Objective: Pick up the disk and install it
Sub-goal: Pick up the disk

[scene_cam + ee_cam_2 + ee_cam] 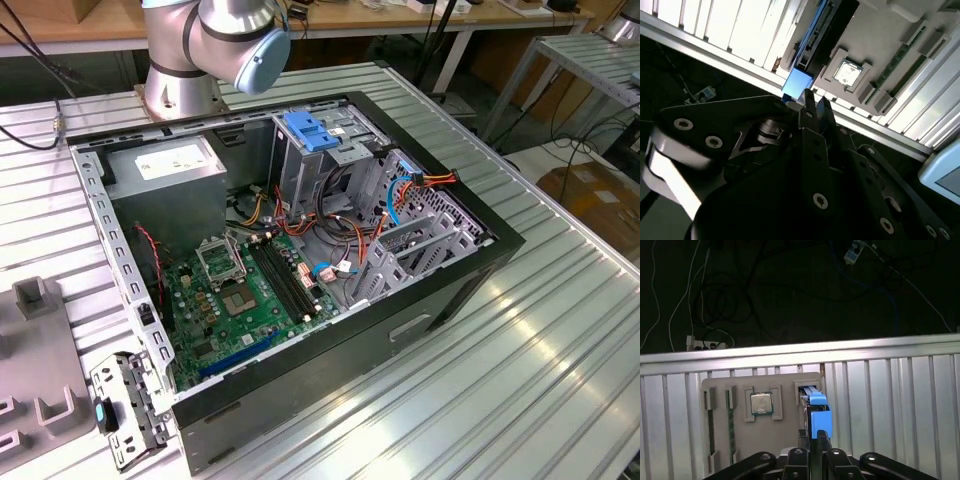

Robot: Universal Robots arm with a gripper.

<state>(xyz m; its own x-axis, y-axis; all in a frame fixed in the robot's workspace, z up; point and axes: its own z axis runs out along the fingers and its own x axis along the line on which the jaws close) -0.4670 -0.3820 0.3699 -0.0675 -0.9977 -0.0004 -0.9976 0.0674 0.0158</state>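
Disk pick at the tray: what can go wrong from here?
1. The disk stands on edge in a slot of the grey tray, with the end effector at its blue end; an off-centre hold might tilt or jam it.
2. The processor lies in the next pocket; sideways drift could knock it.
3. Loose cables lie beside the drive cage; they may snag the disk.

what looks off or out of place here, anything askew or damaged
Nothing looks damaged or spilled. The metal piece at the exterior view's lower left is the open computer case's own slot latch, not a stray item. The disk stands straight in its grey holder, with the claw at its blue end.
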